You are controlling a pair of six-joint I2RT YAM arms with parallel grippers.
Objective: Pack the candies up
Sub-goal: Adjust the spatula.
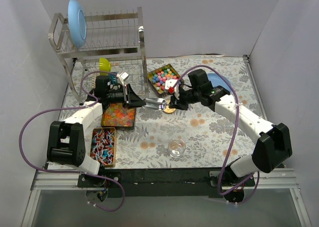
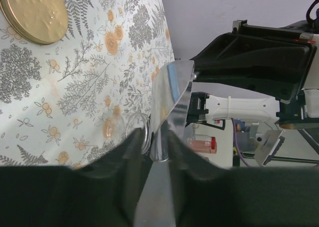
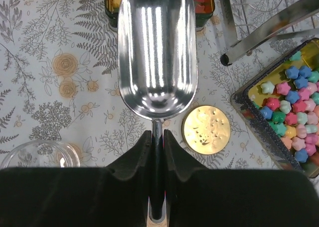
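Note:
A shiny metal scoop [image 1: 155, 104] hangs above the table between my two grippers, and its bowl [image 3: 157, 52] is empty. My right gripper [image 3: 157, 134] is shut on the scoop's handle; it also shows in the top view [image 1: 173, 100]. My left gripper [image 2: 159, 147] is opening at the scoop's other end [image 2: 169, 102], seen from above [image 1: 141, 101]. Star-shaped candies [image 3: 294, 112] in mixed colours fill a tin [image 1: 163, 80] just behind the scoop. An empty glass jar [image 1: 177, 147] stands near the front edge, and its gold lid [image 3: 206, 129] lies under the scoop.
A tin of orange beads [image 1: 118, 115] and a tin of mixed wrapped sweets [image 1: 103, 146] lie at the left. A dish rack [image 1: 99, 42] with a blue plate [image 1: 77, 22] stands at the back left, a yellow bowl [image 1: 104, 65] beneath it. A blue dish [image 1: 220, 80] sits behind my right arm.

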